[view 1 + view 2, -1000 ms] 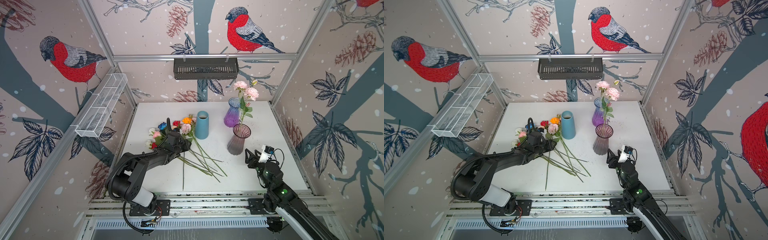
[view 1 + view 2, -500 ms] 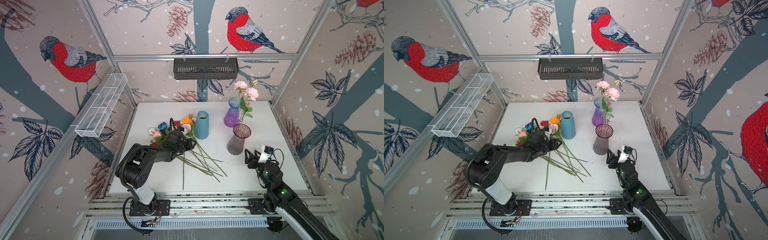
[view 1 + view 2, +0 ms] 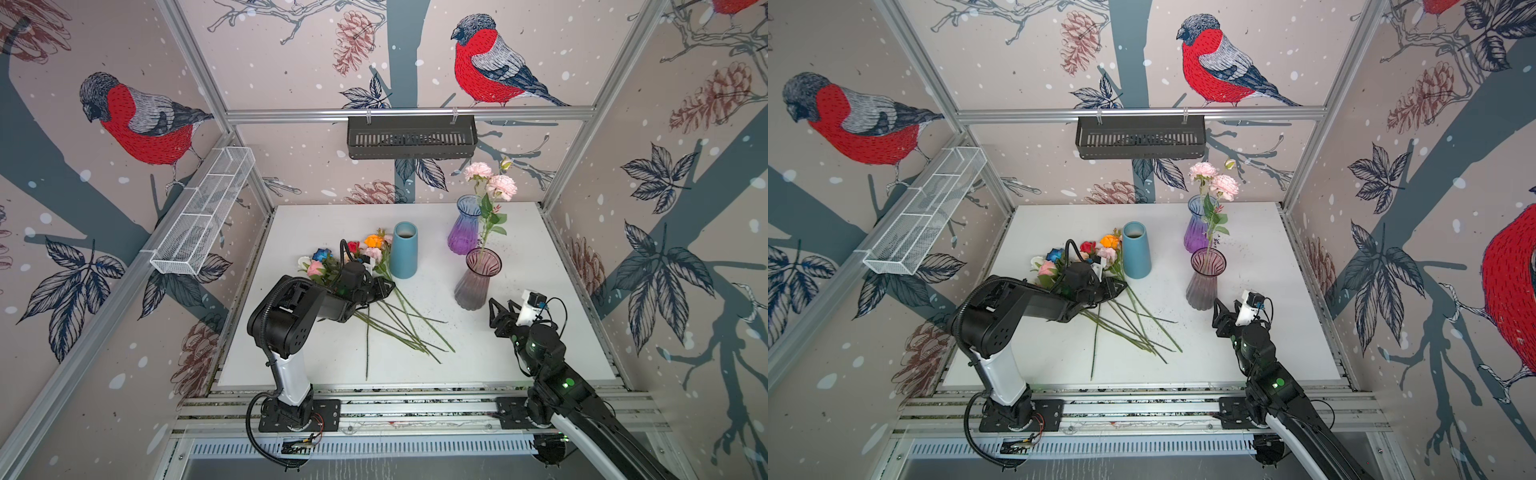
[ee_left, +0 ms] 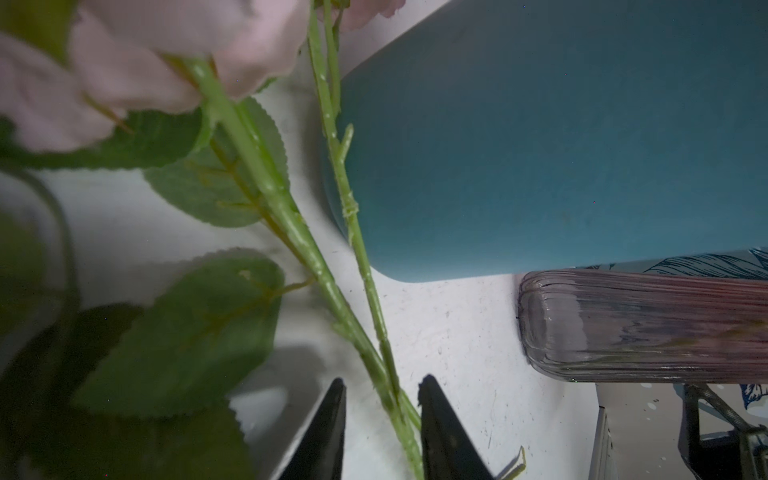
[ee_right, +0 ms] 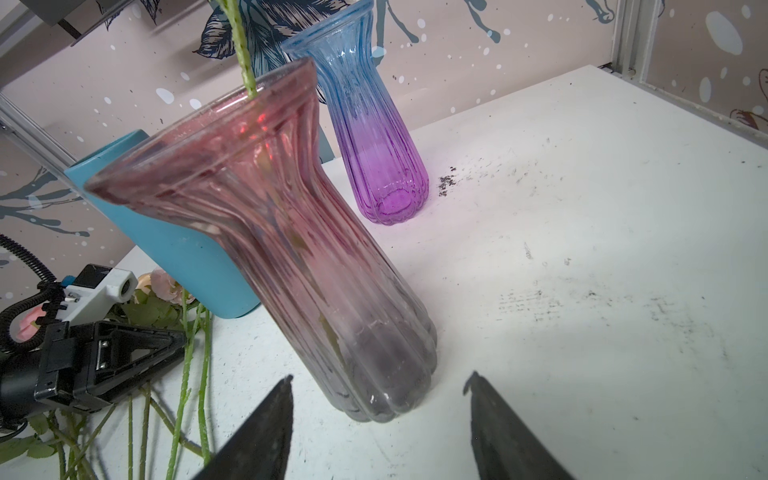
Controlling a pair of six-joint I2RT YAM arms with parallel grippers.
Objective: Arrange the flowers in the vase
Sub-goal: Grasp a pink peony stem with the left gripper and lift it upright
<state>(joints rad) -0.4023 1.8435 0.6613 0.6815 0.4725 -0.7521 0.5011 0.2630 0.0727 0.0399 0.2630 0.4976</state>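
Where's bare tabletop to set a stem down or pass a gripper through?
Free: table right of the pink-grey vase and purple vase; back-left corner behind the flowers; front gap between the flowers and right gripper. Crowded: flowers, left gripper and blue vase, bunched left of centre.

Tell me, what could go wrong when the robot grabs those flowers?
The left gripper has two stems between its jaws, so it might lift both at once. The blue vase stands right beside them; lifted, they could knock it. The right gripper sits open by the pink glass vase and might bump it.
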